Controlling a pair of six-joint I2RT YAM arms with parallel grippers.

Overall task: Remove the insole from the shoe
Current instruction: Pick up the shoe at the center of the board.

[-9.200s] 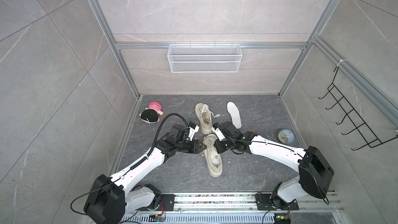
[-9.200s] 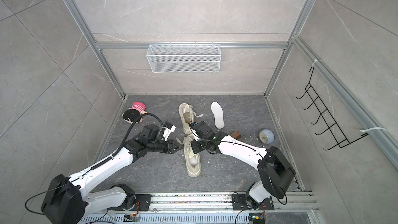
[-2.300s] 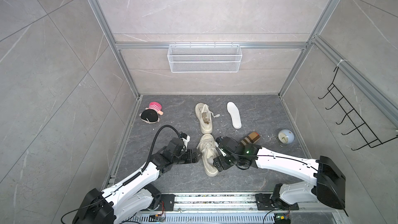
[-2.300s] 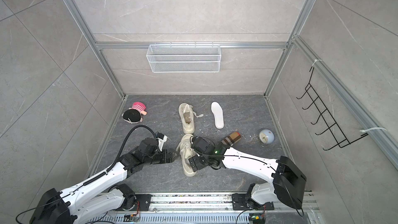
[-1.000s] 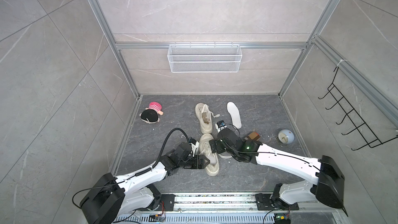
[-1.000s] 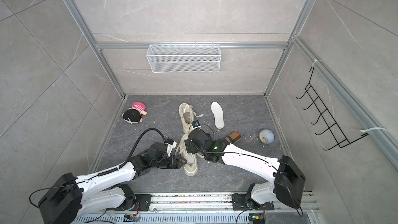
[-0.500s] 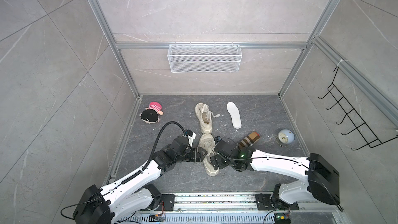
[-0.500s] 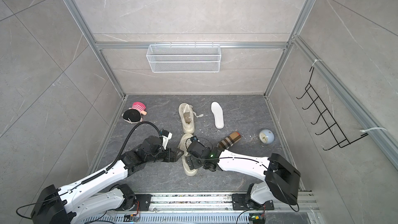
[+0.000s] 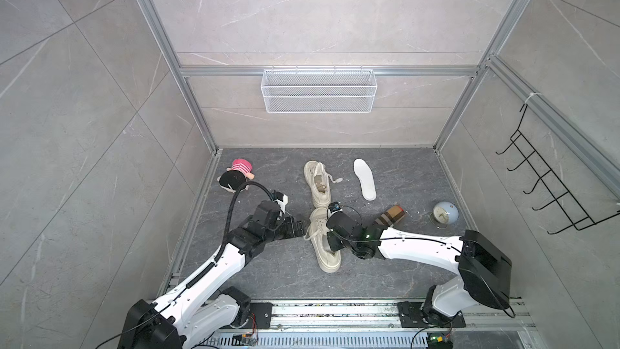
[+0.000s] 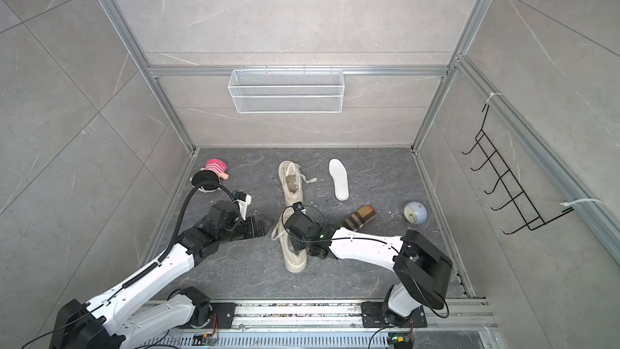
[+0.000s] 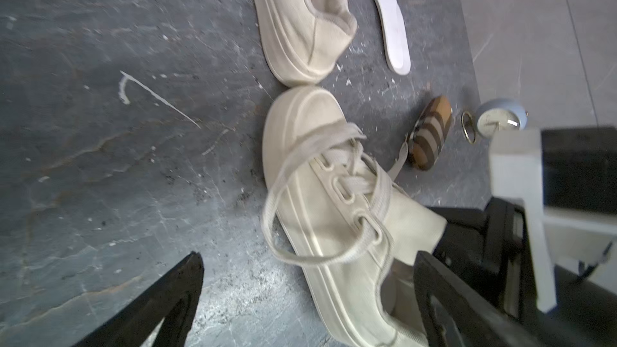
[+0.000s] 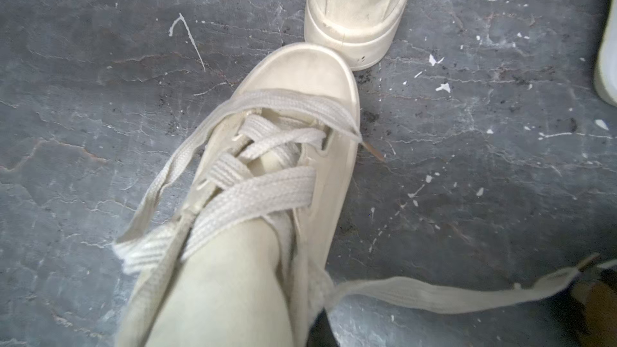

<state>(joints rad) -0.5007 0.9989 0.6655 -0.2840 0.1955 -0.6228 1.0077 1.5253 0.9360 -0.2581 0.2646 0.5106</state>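
A cream lace-up shoe lies on the dark floor with its toe pointing away, and shows in both top views. My right gripper sits at the shoe's opening, shut on its tongue. In the right wrist view one dark finger shows outside the shoe's side wall. The other finger is hidden behind the raised tongue. My left gripper stands open beside the shoe's left flank, one finger over the floor and one by the opening. The insole inside this shoe is hidden.
A second cream shoe lies heel to toe beyond the first. A loose white insole lies to its right. A plaid case, a small clock and a plush doll lie around. A wire basket hangs on the back wall.
My right gripper moved a little at the shoe's opening and its jaws are shut there. The left jaws opened fully beside the shoe.
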